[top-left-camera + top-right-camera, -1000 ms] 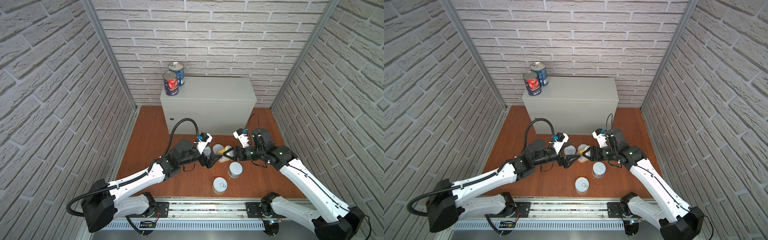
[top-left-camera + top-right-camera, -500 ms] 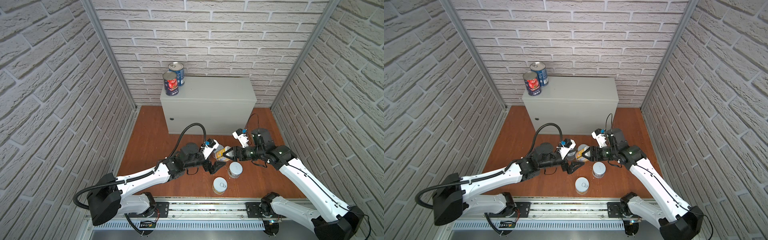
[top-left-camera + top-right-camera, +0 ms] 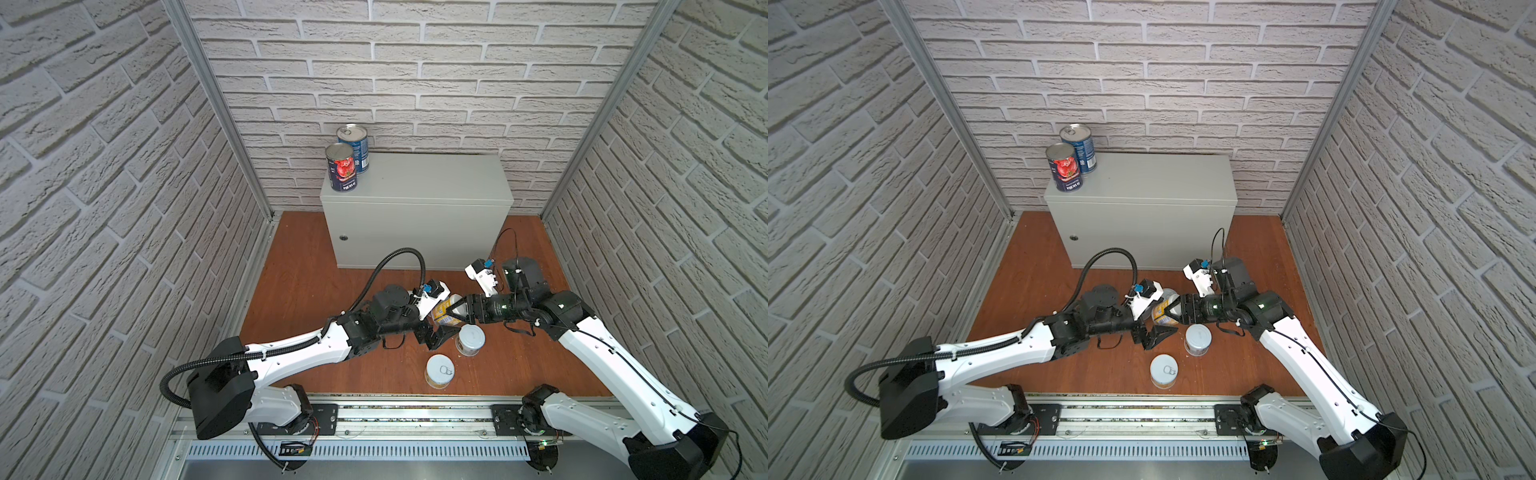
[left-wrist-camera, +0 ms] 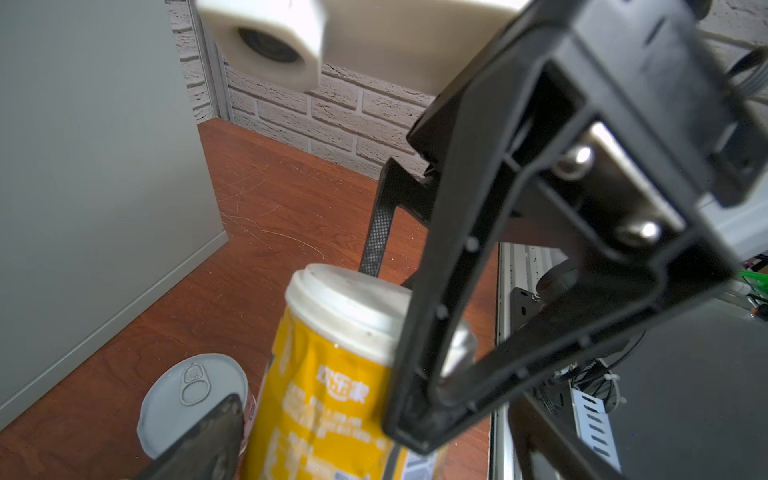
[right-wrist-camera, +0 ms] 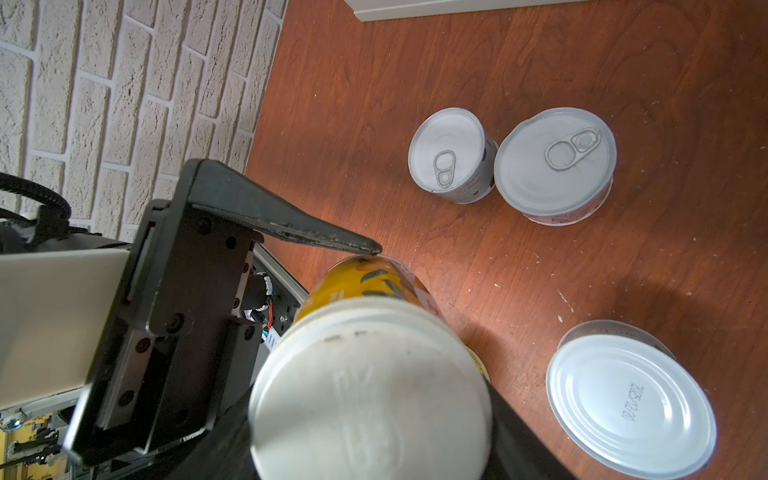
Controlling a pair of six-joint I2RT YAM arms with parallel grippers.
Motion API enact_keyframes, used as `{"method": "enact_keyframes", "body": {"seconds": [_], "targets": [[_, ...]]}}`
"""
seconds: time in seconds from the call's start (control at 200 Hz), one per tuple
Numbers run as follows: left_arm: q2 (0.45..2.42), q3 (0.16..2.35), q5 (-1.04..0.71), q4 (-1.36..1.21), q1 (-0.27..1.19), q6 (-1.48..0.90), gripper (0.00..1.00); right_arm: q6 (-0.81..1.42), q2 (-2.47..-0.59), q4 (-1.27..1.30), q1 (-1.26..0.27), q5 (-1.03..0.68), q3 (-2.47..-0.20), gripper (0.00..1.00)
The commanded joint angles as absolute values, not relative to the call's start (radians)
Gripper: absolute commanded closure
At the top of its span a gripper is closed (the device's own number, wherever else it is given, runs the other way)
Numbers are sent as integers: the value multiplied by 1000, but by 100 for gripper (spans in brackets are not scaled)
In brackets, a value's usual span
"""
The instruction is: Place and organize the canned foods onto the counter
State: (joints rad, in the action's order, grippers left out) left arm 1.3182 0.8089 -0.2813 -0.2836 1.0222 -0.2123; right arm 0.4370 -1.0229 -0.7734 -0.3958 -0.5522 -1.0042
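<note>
Right pincer (image 3: 457, 311) is clamped across the white-lidded end of a yellow can (image 3: 441, 311), which hangs tilted with its lid turned toward that arm's wrist camera. The left pincer (image 3: 444, 320) stands wide: one finger (image 5: 316, 237) lies just beside or touching the can's far end and the other finger (image 3: 440, 334) is spread below it, so the can sits between those jaws ungripped by them. White Chinese characters run across the crumpled yellow label in the left wrist view (too unclear for me to read with confidence). Nearest the rail, a short pull-tab can (image 3: 439, 371) stands alone on the reddish wooden floor (image 3: 307, 291). Just beyond it, close under the right pincer, a plain-topped can (image 3: 471, 338) shows a printed date code that seems to begin 2025. Farther in, a grey-sided pull-tab can (image 5: 451, 156) and a pinkish-labelled pull-tab can (image 5: 555, 166) stand side by side, touching or nearly so. Behind them rises the counter (image 3: 415, 199), a light-grey metal cabinet with a small round lock (image 3: 343, 238) on its front. At the left end of its top stand a tomato can (image 3: 341, 168), dark-labelled with red tomatoes, and just behind it a blue-labelled can (image 3: 360, 156). Their lettering is too small to read.
</note>
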Motion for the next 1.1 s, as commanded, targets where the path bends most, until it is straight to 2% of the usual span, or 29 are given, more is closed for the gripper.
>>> {"method": "enact_keyframes", "body": {"seconds": [0.0,0.575,0.665,0.88,1.0,1.095], "targets": [[1340,850,-281,-305,1026,-183,2,420,-997,-726,-391,-594,-1033,56],[1382,871,-256,-251,1047,-135,2,395,-992,-762,-390,-600,-1080,56],[1378,864,-246,-253,1049,-133,8,394,-998,-764,-389,-601,-1081,56],[1377,873,-211,-254,1048,-126,14,386,-1019,-775,-388,-601,-1079,56],[1389,883,-218,-257,1048,-128,27,387,-1020,-774,-388,-603,-1078,56],[1401,894,-220,-254,1048,-133,32,385,-1017,-779,-388,-602,-1078,56]]}}
